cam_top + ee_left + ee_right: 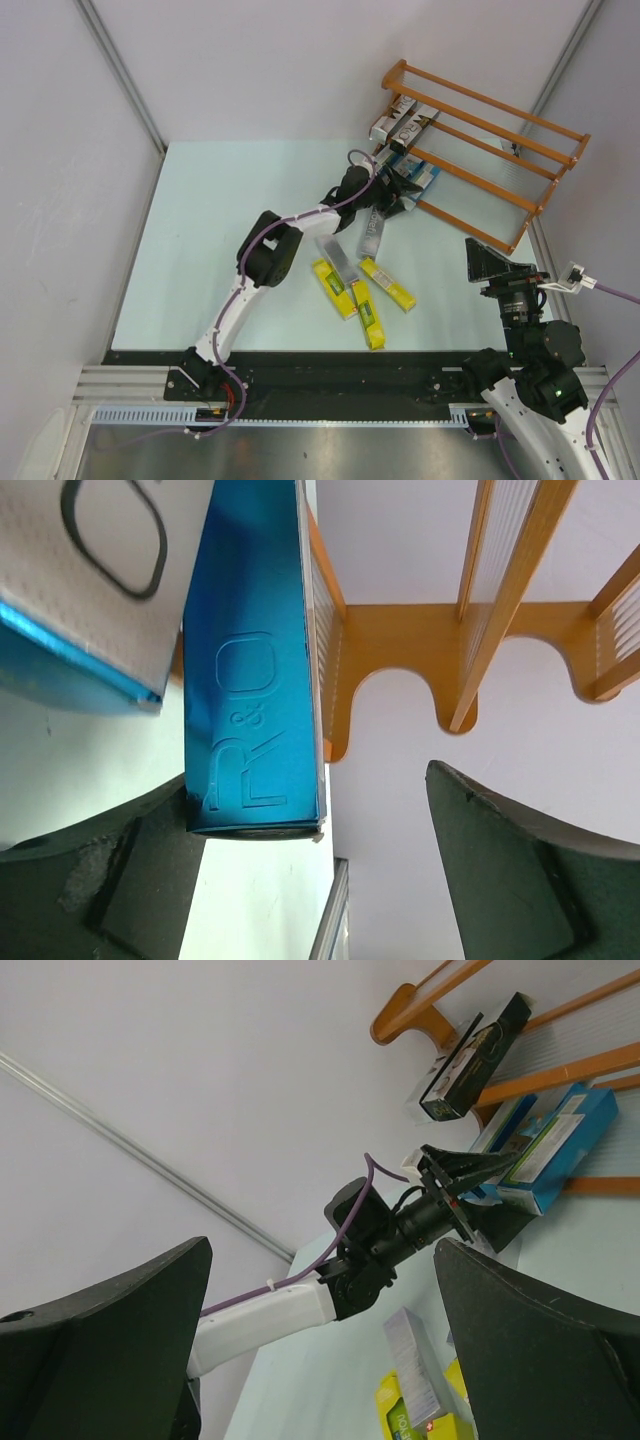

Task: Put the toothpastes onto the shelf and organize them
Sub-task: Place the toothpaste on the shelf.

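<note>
While left gripper (310, 785) and right gripper (322, 1250) both open-fingered, pale mint table (220, 220), white walls (250, 70), orange shelf (400, 640).

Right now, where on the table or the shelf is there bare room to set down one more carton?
Bare: the table's left half, from its left edge to the left arm; the shelf rails right of the silver cartons and blue cartons. Crowded: mid-table around the yellow cartons, and the shelf's left end at the left end effector.

blue carton (250, 660): embossed "R&O" is being shown.
silver-grey carton (90, 570): dark "O" is being shown, rest cropped.
</note>
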Robot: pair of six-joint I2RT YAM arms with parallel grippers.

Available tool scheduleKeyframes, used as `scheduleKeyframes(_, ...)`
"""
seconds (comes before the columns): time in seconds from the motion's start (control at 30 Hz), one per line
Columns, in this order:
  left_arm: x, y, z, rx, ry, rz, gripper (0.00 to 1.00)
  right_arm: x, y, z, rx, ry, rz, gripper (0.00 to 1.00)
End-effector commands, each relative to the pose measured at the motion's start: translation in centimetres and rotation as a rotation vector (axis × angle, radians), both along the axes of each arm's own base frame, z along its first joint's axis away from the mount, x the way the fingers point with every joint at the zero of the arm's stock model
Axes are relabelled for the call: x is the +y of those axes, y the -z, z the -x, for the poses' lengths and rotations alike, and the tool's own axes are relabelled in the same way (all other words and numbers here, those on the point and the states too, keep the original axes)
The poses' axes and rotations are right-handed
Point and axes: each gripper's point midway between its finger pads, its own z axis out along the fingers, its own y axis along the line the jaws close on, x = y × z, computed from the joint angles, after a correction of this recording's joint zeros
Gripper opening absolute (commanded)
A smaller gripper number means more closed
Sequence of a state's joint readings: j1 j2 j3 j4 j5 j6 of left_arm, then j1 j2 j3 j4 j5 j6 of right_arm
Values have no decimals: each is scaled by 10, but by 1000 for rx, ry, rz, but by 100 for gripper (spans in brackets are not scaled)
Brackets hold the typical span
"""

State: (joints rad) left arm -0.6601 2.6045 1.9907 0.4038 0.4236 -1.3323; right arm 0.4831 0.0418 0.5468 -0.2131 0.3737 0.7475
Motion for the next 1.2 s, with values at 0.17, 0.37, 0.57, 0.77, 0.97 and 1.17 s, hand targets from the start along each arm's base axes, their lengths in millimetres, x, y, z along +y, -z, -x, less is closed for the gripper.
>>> scheduleKeyframes(0.17,18,33,21,15,51,-237,95,-8,-19,8,-44,15,-32,100)
scheduleKeyframes(0.37,22,39,29,38,75,-248,95,-6,-19,9,-45,7,-38,100)
scheduleKeyframes(0.57,21,44,33,50,106,-254,95,-6,-20,10,-48,1,-42,99)
scheduleKeyframes(0.77,31,53,31,32,90,-362,95,-5,-21,10,-48,-3,-48,100)
scheduleKeyframes(0.97,21,42,27,37,92,-288,94,-5,-20,10,-47,-4,-49,100)
scheduleKeyframes(1.17,4,20,24,48,89,-160,90,-6,-19,9,-43,3,-48,100)
